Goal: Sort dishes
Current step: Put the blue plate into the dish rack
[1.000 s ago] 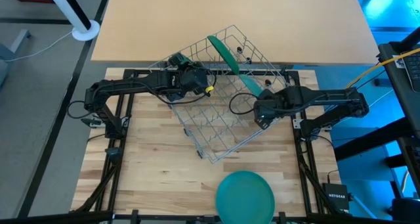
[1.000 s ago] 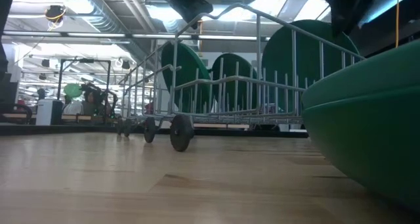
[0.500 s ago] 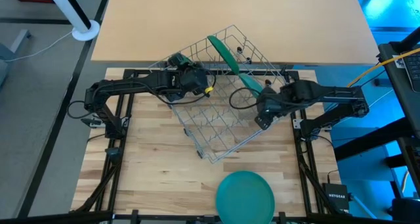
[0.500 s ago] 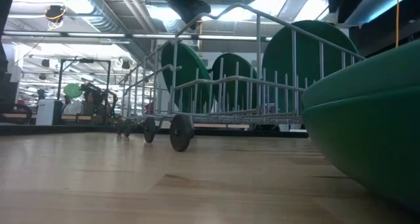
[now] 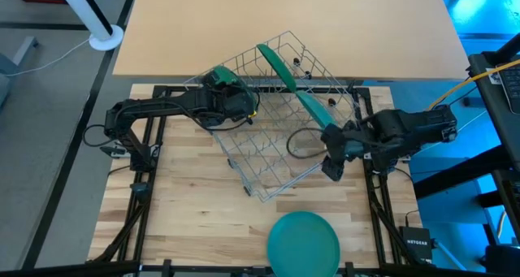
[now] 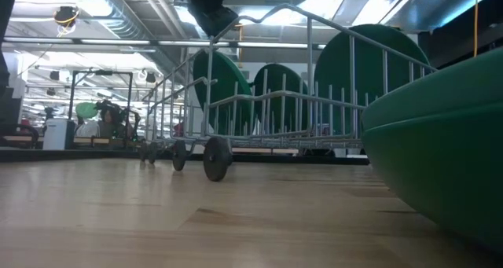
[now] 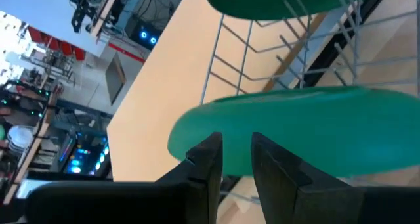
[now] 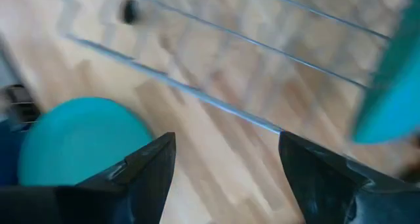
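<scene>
A silver wire rack (image 5: 268,159) sits askew mid-table on small wheels (image 6: 214,159). Two green plates (image 5: 276,66) (image 5: 313,106) stand on edge between its wires. At the rack's far left corner my left gripper (image 5: 226,86) (image 7: 236,152) is nearly shut, empty, beside a third green plate (image 5: 221,74) (image 6: 222,79). My right gripper (image 5: 333,170) (image 8: 226,142) hangs open above the rack's right side, holding nothing. Another green plate (image 5: 303,240) (image 8: 79,145) lies flat on the wood at the near edge. My left gripper holds nothing; its two fingers are both in front of the plate's face. They come from the table's left, slanting down. The plate stands on edge inside the rack's wires (image 6: 222,79); whether its lower edge rests on the rack, I cannot tell.
A tan tabletop (image 5: 284,17) adjoins the far side, under the rack's far corner. A white pole base (image 5: 106,40) stands at the far left. Bare wood (image 5: 187,204) lies left of the near plate, which looms large at the low view's right (image 6: 440,142).
My right gripper, open throughout, has drawn away from the rack's right-hand plate, rising and going toward the table's near right. My left gripper has tipped and drawn a little away from the plate, staying at the rack's far left corner.
</scene>
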Motion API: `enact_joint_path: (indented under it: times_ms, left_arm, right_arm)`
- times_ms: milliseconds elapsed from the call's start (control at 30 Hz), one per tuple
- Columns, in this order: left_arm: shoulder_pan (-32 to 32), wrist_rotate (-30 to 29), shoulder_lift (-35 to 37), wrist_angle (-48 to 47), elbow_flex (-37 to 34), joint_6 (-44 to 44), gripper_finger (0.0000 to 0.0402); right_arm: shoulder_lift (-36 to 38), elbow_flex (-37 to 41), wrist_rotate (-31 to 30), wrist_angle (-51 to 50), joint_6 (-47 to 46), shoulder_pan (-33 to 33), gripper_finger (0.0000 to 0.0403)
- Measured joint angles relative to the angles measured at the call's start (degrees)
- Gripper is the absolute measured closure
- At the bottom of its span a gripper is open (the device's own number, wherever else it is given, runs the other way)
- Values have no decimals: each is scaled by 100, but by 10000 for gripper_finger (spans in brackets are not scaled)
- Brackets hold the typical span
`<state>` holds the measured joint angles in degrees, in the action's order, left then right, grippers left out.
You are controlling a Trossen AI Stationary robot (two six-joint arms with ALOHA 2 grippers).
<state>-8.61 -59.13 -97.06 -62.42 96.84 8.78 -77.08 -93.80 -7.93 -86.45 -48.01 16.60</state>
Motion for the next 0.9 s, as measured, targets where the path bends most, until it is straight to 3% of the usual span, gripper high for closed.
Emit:
enact_joint_path:
  times_ms: [433, 600, 900]
  left_arm:
    - [1060, 377, 0, -371, 0, 1346, 329]
    - [1711, 820, 0, -256, 1, 1944, 329]
    - [2807, 1340, 2, 191, 0, 2683, 329]
  right_arm:
    - [-4, 656, 5, 2515, 444, 1357, 128]
    - [-4, 1299, 8, 3052, 434, 1585, 128]
    - [-6, 2773, 599, 4047, 416, 1898, 128]
